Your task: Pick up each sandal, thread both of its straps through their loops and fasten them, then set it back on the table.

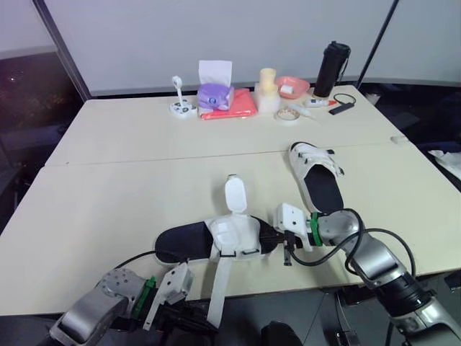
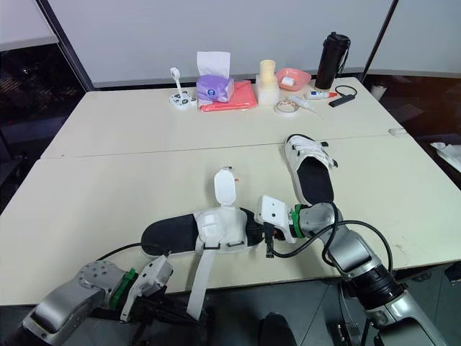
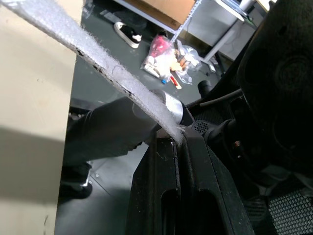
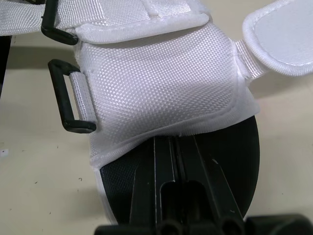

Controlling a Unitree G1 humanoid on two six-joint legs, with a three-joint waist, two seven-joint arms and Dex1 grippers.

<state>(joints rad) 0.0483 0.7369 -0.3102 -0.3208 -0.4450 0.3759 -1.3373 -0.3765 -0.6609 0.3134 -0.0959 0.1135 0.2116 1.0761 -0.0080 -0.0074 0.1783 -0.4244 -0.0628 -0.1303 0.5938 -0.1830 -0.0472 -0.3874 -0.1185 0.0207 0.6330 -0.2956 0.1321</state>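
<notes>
Partly hidden: right claw (image 4: 175,142) tips, tucked beneath white upper (image 4: 156,83) of near sandal (image 1: 184,245), shut on nothing. Left claw (image 3: 175,139): closed, pinching loose strap (image 3: 112,73) end below table (image 1: 108,194) edge.

Lab-type rm: worktable (image 1: 144,144), partition wall (image 1: 130,43).

far side | black tumbler (image 1: 331,68) | purple tissue box (image 1: 215,94) by red cloth (image 1: 241,107) | pink bowl (image 1: 292,86) | tape roll (image 1: 288,115)
</notes>
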